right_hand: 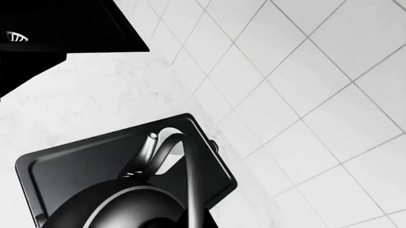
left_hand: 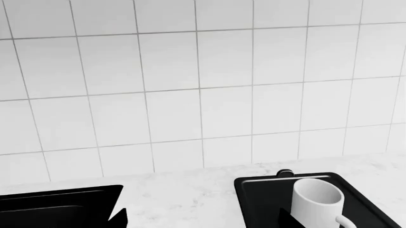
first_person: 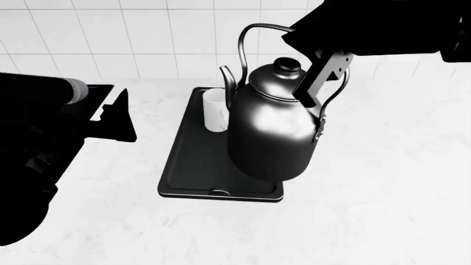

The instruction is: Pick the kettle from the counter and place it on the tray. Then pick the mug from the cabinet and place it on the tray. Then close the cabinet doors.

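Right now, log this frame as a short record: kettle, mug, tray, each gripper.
kettle: hanging by its wire handle from the right gripper, above the tray, tilted
mug: upright on the tray's far end
tray: on the counter, near the wall
left gripper: holding nothing, off to the tray's left; open or shut unclear

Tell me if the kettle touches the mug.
Cannot tell. In the head view the kettle overlaps the mug, hiding any gap; wrist views don't settle it.
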Controlling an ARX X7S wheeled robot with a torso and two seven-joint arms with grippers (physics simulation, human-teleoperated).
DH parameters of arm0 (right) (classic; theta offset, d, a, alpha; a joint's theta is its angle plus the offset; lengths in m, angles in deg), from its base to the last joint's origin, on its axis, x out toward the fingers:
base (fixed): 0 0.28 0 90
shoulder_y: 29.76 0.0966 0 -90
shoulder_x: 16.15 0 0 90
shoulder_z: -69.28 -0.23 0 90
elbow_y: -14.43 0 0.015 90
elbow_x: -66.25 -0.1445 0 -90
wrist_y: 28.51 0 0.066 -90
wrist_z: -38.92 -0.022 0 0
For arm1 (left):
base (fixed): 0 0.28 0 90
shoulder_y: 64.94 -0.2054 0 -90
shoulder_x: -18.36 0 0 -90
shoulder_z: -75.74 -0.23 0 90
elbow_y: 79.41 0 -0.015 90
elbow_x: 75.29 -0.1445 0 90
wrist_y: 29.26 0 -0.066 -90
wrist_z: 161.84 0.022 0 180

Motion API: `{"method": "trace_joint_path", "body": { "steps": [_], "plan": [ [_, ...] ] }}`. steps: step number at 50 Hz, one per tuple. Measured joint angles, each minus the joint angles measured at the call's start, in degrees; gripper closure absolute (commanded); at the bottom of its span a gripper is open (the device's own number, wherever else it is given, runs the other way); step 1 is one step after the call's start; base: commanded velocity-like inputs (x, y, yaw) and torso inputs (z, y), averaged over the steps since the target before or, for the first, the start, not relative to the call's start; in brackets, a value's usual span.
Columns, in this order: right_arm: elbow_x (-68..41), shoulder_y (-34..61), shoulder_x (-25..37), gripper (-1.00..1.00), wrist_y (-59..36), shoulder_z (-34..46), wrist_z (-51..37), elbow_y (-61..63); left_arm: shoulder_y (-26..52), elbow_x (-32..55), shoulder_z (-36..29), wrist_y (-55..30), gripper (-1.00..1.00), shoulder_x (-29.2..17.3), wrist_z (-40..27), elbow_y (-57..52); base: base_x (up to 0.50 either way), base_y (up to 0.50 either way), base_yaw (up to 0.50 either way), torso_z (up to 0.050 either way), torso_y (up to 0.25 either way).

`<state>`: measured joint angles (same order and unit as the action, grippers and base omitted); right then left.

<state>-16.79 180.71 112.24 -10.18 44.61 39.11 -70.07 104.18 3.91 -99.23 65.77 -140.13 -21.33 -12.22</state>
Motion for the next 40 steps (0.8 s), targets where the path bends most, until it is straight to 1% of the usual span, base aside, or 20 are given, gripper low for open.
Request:
{"method": "trace_joint_path", "body": {
  "steps": [18,40],
  "plan": [
    [9.7,-2.6,-5.1,1.00,6.5,3.0,3.8,-6.3,-0.7,-0.3,0.0,0.1,-1.00,-0.1,0.5,0.2,0.00,0.00,0.00,0.000,0.001],
    [16.7,-6.5,-11.4,1.00,13.0,6.0,7.3,-13.8,-2.0,-0.7,-0.1,1.1,-1.00,-0.6,1.1,0.5,0.00,0.00,0.00,0.000,0.000]
  ]
}}
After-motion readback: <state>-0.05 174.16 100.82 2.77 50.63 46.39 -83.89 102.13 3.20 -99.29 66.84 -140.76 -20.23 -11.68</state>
